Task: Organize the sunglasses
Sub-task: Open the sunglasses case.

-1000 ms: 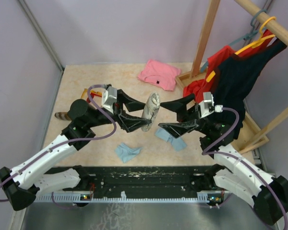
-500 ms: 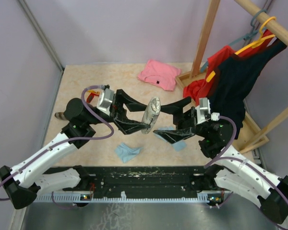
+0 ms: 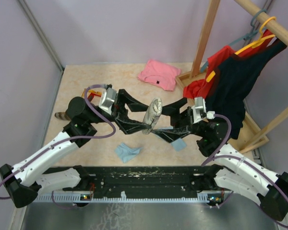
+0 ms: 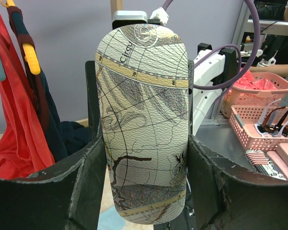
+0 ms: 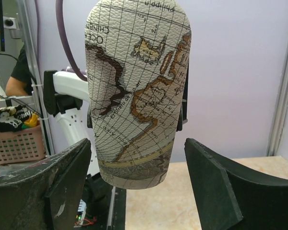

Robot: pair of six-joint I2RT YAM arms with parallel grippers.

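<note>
My left gripper [image 3: 146, 116] is shut on a grey map-patterned glasses case [image 3: 152, 114] and holds it upright above the table. In the left wrist view the case [image 4: 143, 115] fills the gap between the fingers [image 4: 86, 182]. My right gripper [image 3: 159, 120] is open, with one jaw on each side of the same case [image 5: 137, 96] and not touching it. A small red-orange piece [image 3: 88, 93] shows behind the left arm; I cannot tell whether it is sunglasses. Sunglasses show clearly in a pink basket at the right of the left wrist view.
Two light blue cloths [image 3: 127, 152] [image 3: 178, 143] lie near the front. A brown striped case [image 3: 62, 115] lies at the left. A pink cloth [image 3: 159, 74] lies at the back. A wooden rack [image 3: 204, 38] with hanging clothes stands at the right.
My right gripper has moved left to the case, and its open jaws now stand around it. My left gripper has kept its hold and shifted the case slightly.
</note>
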